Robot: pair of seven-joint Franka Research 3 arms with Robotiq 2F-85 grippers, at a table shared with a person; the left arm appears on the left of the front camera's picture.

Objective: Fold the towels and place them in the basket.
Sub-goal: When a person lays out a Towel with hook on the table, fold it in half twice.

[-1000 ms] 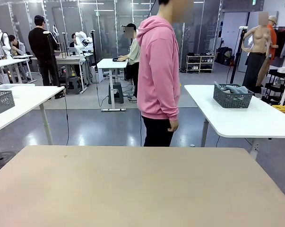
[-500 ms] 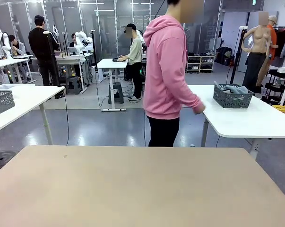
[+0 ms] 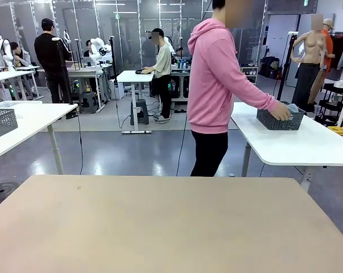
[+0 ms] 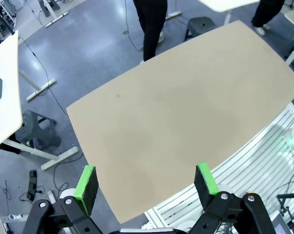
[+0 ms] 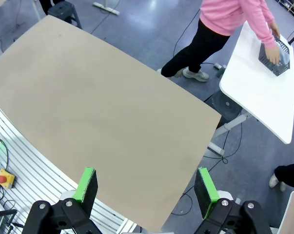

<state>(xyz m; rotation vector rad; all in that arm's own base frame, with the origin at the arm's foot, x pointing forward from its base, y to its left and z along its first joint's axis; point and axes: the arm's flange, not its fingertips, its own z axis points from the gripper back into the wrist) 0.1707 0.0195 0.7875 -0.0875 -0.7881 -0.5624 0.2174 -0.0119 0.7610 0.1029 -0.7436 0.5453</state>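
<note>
A dark grey basket (image 3: 280, 119) stands on the white table at the right, behind my beige table (image 3: 160, 222). Pale blue-grey towels (image 3: 292, 108) poke out of its top. A person in a pink hoodie (image 3: 217, 79) reaches a hand (image 3: 282, 112) onto that basket; from above, the basket (image 5: 275, 56) sits under the same hand. My left gripper (image 4: 146, 184) hangs open high above the beige table, nothing between its green pads. My right gripper (image 5: 146, 185) is open too, high over the table's near edge.
The white side table (image 3: 296, 145) stands to the right of the beige one, across a gap of grey floor. Another white table (image 3: 17, 128) with a grey basket (image 3: 1, 121) is at the left. Other people work at desks far behind.
The person has stepped to the right and stretched an arm out to the basket on the white table. Both grippers stay still and open.
</note>
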